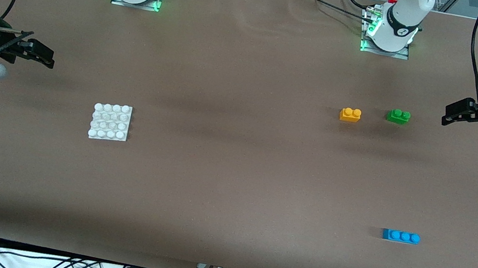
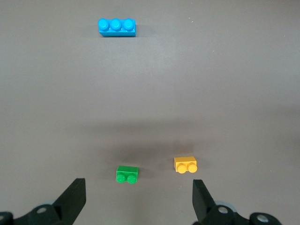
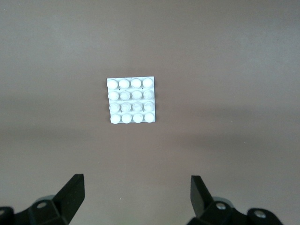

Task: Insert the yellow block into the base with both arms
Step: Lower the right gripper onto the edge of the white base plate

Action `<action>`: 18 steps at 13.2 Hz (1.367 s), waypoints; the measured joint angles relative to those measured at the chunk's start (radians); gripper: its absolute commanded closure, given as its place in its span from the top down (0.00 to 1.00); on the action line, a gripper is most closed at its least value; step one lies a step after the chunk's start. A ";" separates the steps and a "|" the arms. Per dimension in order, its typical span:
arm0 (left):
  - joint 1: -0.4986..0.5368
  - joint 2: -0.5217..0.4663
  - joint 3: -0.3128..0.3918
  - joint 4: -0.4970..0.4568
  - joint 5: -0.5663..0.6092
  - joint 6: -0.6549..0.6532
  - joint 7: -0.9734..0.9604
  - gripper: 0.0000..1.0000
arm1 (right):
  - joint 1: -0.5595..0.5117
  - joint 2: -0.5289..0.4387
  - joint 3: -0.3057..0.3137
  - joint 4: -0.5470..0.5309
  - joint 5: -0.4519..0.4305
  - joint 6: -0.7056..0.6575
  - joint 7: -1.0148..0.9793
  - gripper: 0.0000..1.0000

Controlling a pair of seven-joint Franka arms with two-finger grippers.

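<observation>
Both tools, left and right, hang spread apart above the brown worktop ends, holding nothing, small yellow-orange two-stud plastic block and flat white studded square base untouched.

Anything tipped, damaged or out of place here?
Nothing stands out. The yellow block, green brick and blue brick sit studs-up; the base lies flat, slightly turned. Both grippers are open and empty.

yellow block beside green brick | base toward right arm's end

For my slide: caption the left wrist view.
Open left gripper above green brick and yellow block; blue brick apart.
</observation>
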 measured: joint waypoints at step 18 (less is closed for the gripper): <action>0.023 0.000 0.012 -0.049 0.022 -0.032 0.004 1.00 | 0.000 0.149 0.000 -0.490 0.015 0.741 0.000 1.00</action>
